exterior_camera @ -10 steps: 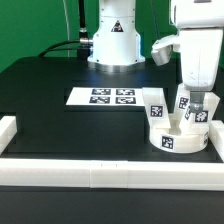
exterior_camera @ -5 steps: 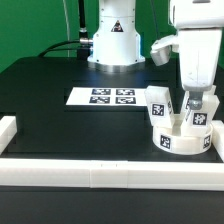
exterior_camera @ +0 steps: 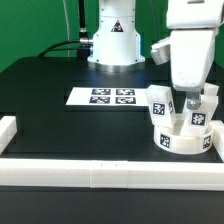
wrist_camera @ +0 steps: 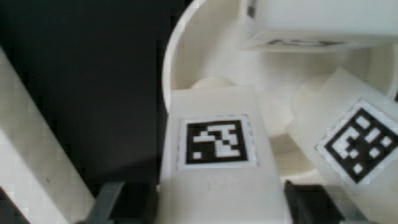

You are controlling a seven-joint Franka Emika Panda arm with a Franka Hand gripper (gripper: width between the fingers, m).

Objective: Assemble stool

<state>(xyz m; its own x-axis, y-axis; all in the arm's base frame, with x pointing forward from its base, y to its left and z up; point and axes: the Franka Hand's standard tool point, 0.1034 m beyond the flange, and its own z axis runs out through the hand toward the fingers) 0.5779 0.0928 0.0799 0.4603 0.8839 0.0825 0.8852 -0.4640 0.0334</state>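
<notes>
Table point(exterior_camera: 50, 105): black top, green wall behind, white bars along its edges.
Marker board point(exterior_camera: 100, 97): flat on the table, well apart from the stool.
Seat point(exterior_camera: 185, 141): round white disc at the exterior view's right, legs standing on it.
Gripper point(exterior_camera: 193, 101): jaws pinching a tagged leg point(wrist_camera: 217, 150) over the seat.

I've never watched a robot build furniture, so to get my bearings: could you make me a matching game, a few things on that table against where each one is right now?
Things:
1. marker board
2. stool seat
3. gripper
4. robot base

Places:
A. shut on a stool leg
B. on the table, at the back
C. flat at the table's middle
D. by the front rail, at the exterior view's right

Pairs: 1-C, 2-D, 3-A, 4-B
</notes>
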